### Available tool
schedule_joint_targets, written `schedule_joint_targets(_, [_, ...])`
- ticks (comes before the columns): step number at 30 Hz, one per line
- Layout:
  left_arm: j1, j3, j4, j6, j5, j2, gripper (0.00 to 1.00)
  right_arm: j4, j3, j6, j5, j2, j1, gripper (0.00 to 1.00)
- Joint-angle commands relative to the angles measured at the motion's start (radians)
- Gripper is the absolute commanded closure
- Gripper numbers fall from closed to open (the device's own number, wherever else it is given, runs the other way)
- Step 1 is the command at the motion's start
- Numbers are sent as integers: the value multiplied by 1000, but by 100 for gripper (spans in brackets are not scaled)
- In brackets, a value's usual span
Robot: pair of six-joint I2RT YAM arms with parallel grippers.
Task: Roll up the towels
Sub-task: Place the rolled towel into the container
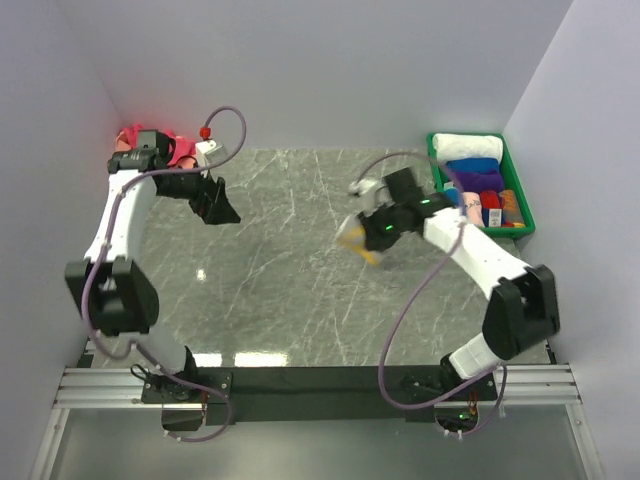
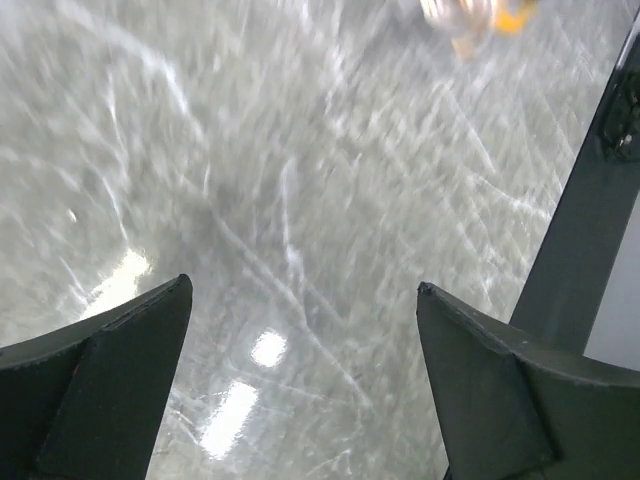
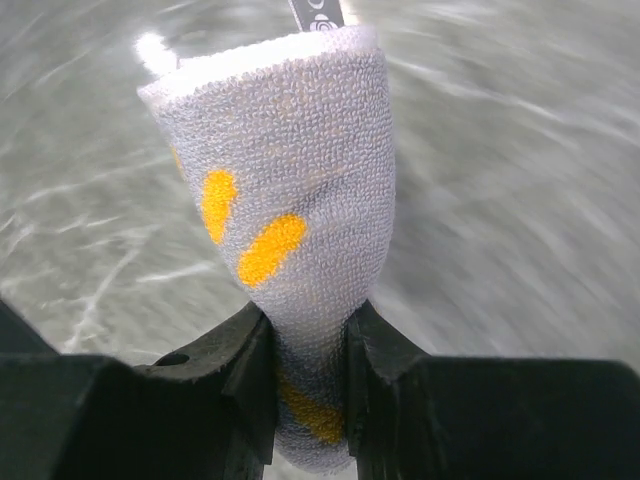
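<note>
Three views over one grey, marble-veined surface (image 1: 290, 270): one overhead, two at the wrists.
The top camera looks down from above and behind the arm bases and takes in the whole surface. The left wrist camera faces bare surface past the black left end effector (image 2: 302, 290). The right wrist camera sits close against a pale terry towel with yellow patches (image 3: 290, 180) pinched in the black right end effector (image 3: 308, 330), a towel the overhead view shares.
</note>
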State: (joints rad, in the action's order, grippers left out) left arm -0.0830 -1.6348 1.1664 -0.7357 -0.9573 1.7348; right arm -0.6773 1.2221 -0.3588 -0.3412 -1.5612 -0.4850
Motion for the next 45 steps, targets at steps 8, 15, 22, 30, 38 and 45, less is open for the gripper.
schedule_joint_targets(8, [28,164,-241,424,135,-268,1,-212,230,14,137,81,674,100])
schedule_joint_targets(15, [52,233,-311,510,213,-366,1,-211,436,-54,275,-153,874,100])
schedule_joint_targets(22, [58,194,-246,483,238,-334,0,-174,576,-48,385,-332,901,100])
schedule_joint_targets(30, [60,173,-229,475,250,-330,1,-108,643,-52,467,-430,905,100])
schedule_joint_targets(38, [61,182,-240,483,259,-324,1,-59,729,-83,524,-540,910,100])
schedule_joint_targets(45, [61,194,-290,493,275,-348,1,-99,789,-48,492,-637,910,100])
